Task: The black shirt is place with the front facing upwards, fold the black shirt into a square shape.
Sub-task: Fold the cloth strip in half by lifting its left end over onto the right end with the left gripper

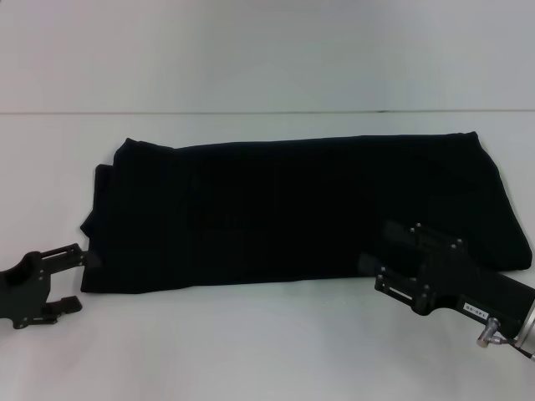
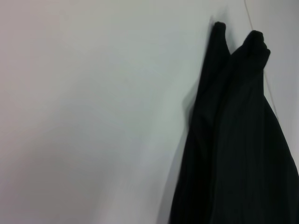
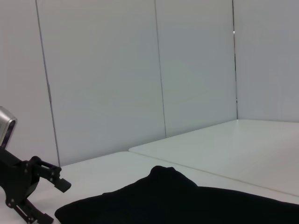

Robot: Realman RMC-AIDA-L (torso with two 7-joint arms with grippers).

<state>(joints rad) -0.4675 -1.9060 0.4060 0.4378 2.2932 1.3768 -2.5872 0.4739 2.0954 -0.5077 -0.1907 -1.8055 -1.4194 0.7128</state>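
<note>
The black shirt (image 1: 292, 209) lies flat on the white table (image 1: 251, 342), folded into a long band running left to right, with no lettering showing. My left gripper (image 1: 79, 280) is open at the band's near left corner, its upper finger (image 1: 84, 253) just at the cloth edge. That left gripper (image 3: 49, 200) also shows open in the right wrist view, beside the shirt (image 3: 187, 203). My right gripper (image 1: 376, 248) hovers open over the near edge towards the right end, with nothing seen between its fingers. The left wrist view shows the shirt's end (image 2: 233, 140) with two cloth points.
A seam (image 1: 251, 112) crosses the table behind the shirt. Bare white tabletop (image 2: 93, 116) lies to the shirt's left and in front of it. White wall panels (image 3: 140, 70) stand beyond the table.
</note>
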